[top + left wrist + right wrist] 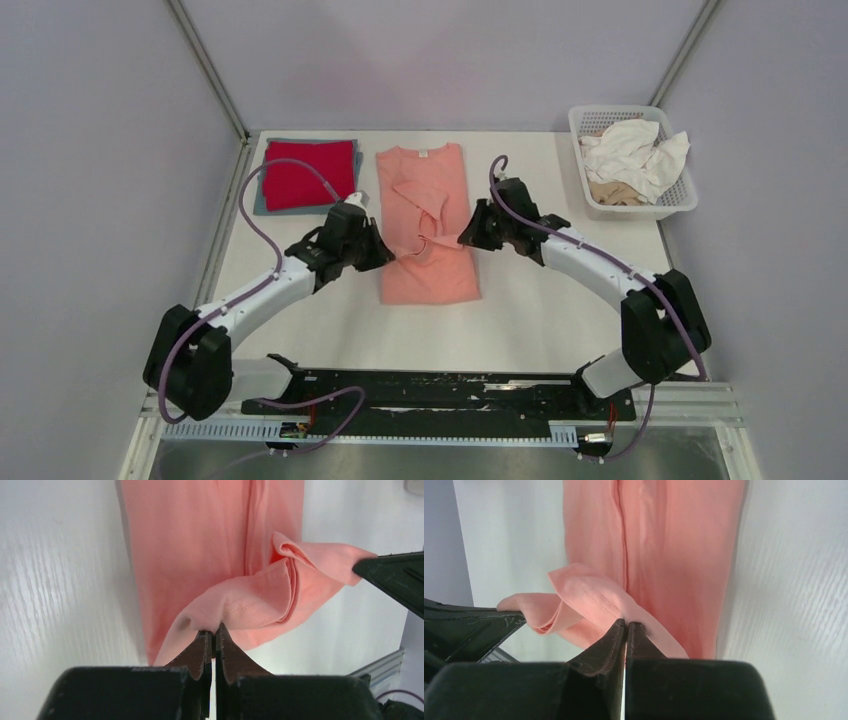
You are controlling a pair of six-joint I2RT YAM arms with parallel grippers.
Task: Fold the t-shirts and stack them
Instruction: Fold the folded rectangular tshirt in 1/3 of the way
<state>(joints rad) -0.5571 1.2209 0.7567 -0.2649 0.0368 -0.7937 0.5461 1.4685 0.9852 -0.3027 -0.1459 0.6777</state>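
Observation:
A salmon-pink t-shirt lies lengthwise at the table's middle, folded narrow, its hem end doubled up toward the middle. My left gripper is shut on the cloth's left edge. My right gripper is shut on its right edge. The cloth hangs slack between them, lifted off the shirt below. A folded red t-shirt lies on a grey-blue one at the back left. White and beige shirts sit crumpled in the basket.
A white plastic lattice basket stands at the back right corner. Grey walls enclose the table on three sides. The black base rail runs along the near edge.

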